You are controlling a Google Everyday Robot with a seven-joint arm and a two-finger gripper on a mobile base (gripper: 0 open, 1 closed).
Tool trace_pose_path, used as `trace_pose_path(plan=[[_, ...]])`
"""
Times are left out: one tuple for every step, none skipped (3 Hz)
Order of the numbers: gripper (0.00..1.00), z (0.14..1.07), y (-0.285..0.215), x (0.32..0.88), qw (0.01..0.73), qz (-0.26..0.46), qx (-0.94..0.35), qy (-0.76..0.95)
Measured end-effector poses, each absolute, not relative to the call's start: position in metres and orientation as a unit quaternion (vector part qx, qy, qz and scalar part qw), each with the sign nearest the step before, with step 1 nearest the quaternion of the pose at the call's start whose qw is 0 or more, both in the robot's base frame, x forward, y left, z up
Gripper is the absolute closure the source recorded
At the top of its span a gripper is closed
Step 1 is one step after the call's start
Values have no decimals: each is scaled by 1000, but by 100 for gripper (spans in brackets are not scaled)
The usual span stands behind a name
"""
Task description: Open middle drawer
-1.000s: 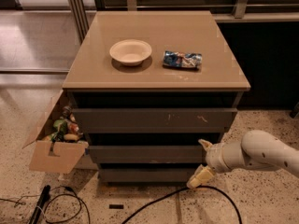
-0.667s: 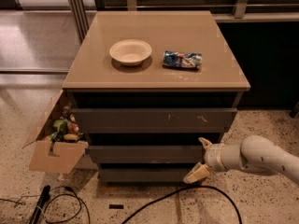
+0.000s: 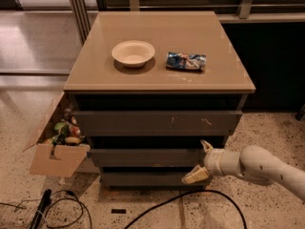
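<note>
Leftward and slightly downward the pincer (image 3: 199, 161) has crept, nearer the cabinet's right side. Closest lies speckled floor (image 3: 214, 219), with a cardboard box (image 3: 52, 157) of oddments at left. Its fingers (image 3: 193, 177) are spread wide and hold nothing; the upper tip is at the right end of the middle drawer (image 3: 147, 157), contact unclear. That drawer looks closed beneath the scratched front (image 3: 157, 123). Beyond, the tabletop (image 3: 157, 27) carries a bowl (image 3: 133, 53) and a crumpled packet (image 3: 186, 60).

No legible text (print on blue packet (image 3: 186, 60) unreadable); gripper (image 3: 201, 160) at right end of middle drawer (image 3: 143, 157).
</note>
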State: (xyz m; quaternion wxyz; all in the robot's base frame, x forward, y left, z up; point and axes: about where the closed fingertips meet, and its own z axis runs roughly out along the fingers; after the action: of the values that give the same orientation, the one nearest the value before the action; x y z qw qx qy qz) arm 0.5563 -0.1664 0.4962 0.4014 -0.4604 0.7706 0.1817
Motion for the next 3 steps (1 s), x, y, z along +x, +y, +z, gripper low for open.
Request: trace_pose_path(plan=[[0, 483, -146, 573, 410, 171, -490, 750], [0, 469, -127, 589, 405, 163, -531, 726], [0, 448, -124, 602, 394, 153, -549, 722]])
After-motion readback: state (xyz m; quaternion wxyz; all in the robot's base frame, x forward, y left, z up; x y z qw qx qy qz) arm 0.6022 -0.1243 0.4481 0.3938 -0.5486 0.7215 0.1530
